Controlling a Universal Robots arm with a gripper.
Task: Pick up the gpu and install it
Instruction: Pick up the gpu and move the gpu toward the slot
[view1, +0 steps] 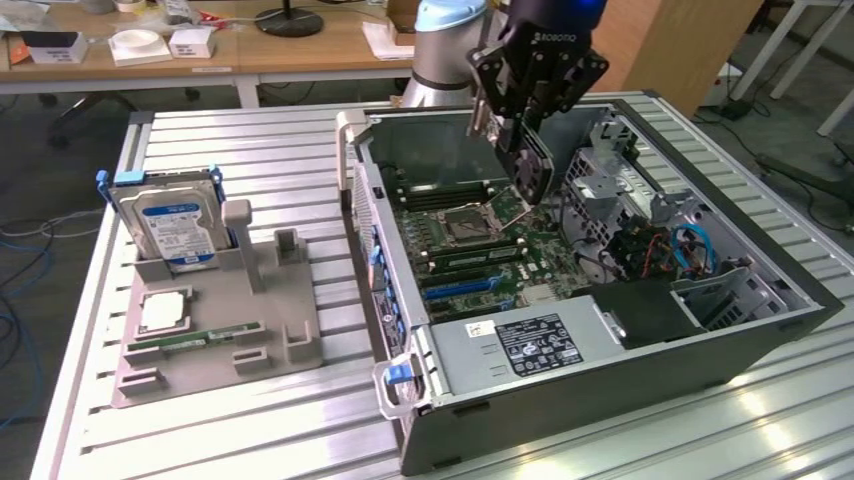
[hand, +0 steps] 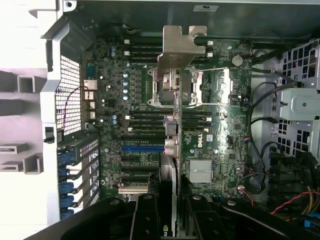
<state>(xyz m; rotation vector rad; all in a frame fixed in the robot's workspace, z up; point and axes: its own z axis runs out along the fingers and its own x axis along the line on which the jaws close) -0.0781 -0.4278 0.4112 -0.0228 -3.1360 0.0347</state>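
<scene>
Slatted table (view1: 254, 435); computer case (view1: 627, 395); grey holder (view1: 260, 300)

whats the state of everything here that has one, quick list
gpu: held on edge above the motherboard, not seated in a slot
gripper: shut on the gpu
computer case: lying on its side, side panel off
hard drive: standing upright in the grey holder
ram stick: standing on its long edge in the grey holder

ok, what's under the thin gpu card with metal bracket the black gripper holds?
Under the gpu card: green motherboard, silver CPU socket, long blue slot. The strip right below the card's edge is covered.
</scene>
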